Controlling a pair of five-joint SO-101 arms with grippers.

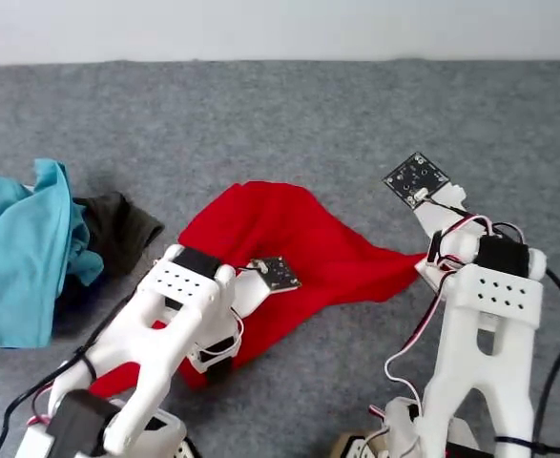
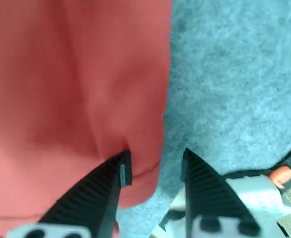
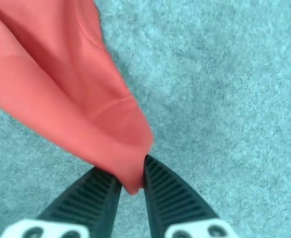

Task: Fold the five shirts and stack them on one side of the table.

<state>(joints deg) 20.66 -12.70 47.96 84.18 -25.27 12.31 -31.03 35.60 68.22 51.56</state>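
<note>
Red shirt [image 3: 61, 89] corner pinched in R pincer [image 3: 131, 174]; L pincer [image 2: 156, 163] open.

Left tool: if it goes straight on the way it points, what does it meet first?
Likely the red shirt: its edge lies between the jaws of the open left tool, with the grey table cover beside it. Depth unclear.

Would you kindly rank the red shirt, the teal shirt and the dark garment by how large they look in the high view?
1. red shirt, though an arm covers part of it.
2. teal shirt, cut off at the picture's edge, so less sure.
3. dark garment, partly under the teal shirt.
</note>
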